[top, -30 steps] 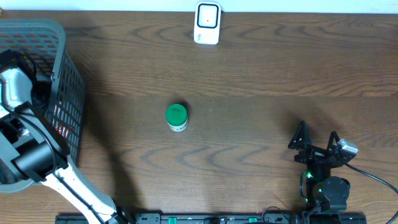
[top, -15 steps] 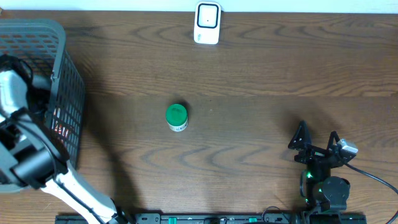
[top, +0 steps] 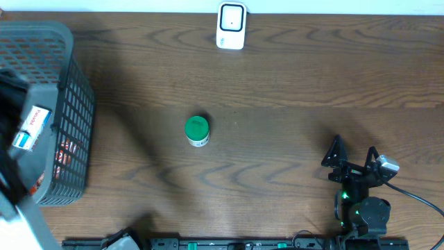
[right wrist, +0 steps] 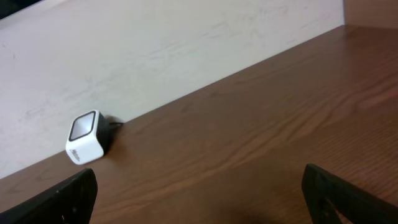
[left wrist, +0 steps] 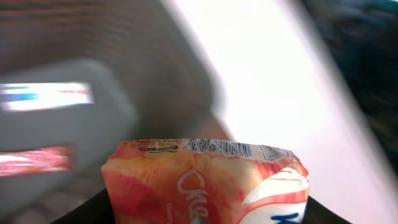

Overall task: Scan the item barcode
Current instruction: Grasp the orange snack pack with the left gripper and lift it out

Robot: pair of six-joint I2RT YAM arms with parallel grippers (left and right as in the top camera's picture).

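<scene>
Left gripper (left wrist: 204, 214) clamped on orange snack packet (left wrist: 205, 177), packet filling jaw gap, hand over basket (top: 73, 104). Right gripper (top: 354, 147) wide, empty. Barcode face not identifiable. Best: carry to scanner (top: 231, 26), well ahead-right of hand, turn barcode toward its window.

The packet (left wrist: 205, 183) is orange-red (white lettering), the jar lid (top: 196, 127) green, the scanner (top: 231, 26) white, the table (top: 298, 76) brown wood-grain.

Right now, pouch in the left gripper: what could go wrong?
1. The soft snack pouch sticks out well past the left gripper, and the wrist view is motion-blurred: it may flop or slip.
2. The green-lidded jar sits roughly en route to the scanner; a low sweep could clip it.
</scene>
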